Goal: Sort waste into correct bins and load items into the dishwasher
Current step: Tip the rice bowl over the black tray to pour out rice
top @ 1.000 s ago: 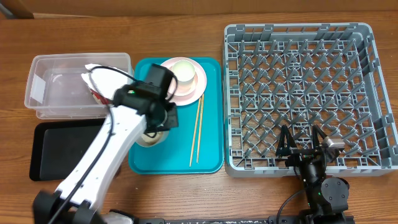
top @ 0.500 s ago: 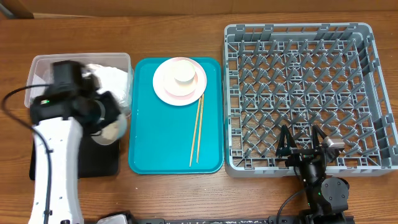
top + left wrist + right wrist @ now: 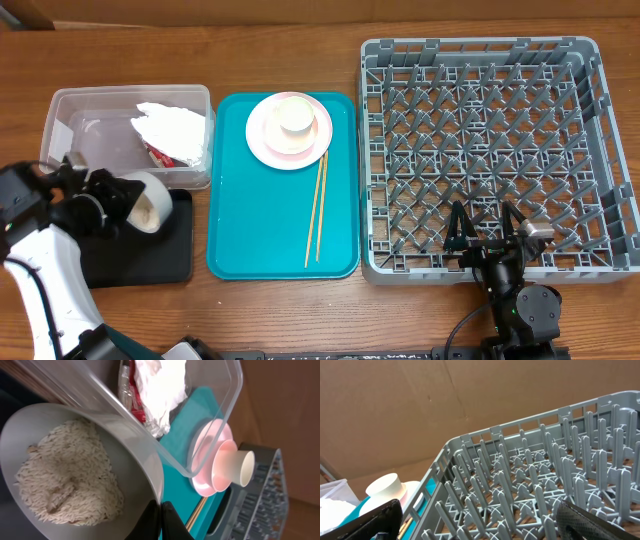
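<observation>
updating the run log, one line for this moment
left gripper: shut on bowl rim | bowl: rice inside, tilted over black tray | right gripper: open, by dish rack edge

Nothing legible anywhere at this moment. The red-and-white snack wrapper (image 3: 135, 400) in the clear tub (image 3: 100, 130) carries print, but it is too blurred to read. A pale label (image 3: 61, 140) on the tub's left wall shows no characters that can be made out.

A bowl (image 3: 146, 201) is held over the flat tray (image 3: 140, 258), with the tub (image 3: 95, 130) behind and the serving tray (image 3: 250, 225), then the rack (image 3: 480, 130), rightward.
</observation>
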Controlling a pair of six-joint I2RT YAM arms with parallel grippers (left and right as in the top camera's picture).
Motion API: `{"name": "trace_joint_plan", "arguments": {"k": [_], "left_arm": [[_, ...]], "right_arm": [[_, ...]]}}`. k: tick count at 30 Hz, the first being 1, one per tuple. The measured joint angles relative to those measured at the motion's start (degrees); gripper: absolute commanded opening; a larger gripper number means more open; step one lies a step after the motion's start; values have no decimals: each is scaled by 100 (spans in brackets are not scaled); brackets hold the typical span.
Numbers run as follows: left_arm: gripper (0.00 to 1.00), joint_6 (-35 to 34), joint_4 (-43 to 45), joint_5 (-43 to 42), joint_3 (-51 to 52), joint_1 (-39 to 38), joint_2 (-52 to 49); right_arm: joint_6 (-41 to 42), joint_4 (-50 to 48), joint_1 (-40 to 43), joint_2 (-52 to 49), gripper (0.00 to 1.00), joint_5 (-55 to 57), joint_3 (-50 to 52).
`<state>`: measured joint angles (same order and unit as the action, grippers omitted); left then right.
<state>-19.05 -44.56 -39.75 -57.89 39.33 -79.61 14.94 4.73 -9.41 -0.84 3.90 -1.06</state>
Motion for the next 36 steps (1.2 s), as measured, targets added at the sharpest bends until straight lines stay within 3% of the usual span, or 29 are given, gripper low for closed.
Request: {"name": "trace_joint_plan", "arguments": {"k": [5, 12, 21, 36], "left_arm": [[4, 0, 887, -1008, 599, 822, 2], [4, 0, 2020, -1982, 1445, 1161, 0], [4, -48, 2100, -2505, 1523, 1585, 0], [4, 24, 2282, -3685, 1523, 1591, 0]], "right_arm": [[0, -7, -2, 0, 100, -2, 0], [-2, -4, 0, 0, 100, 2, 0], [0, -2, 0, 0, 100, 2, 0], [2, -2, 0, 0, 100, 0, 0]]}}
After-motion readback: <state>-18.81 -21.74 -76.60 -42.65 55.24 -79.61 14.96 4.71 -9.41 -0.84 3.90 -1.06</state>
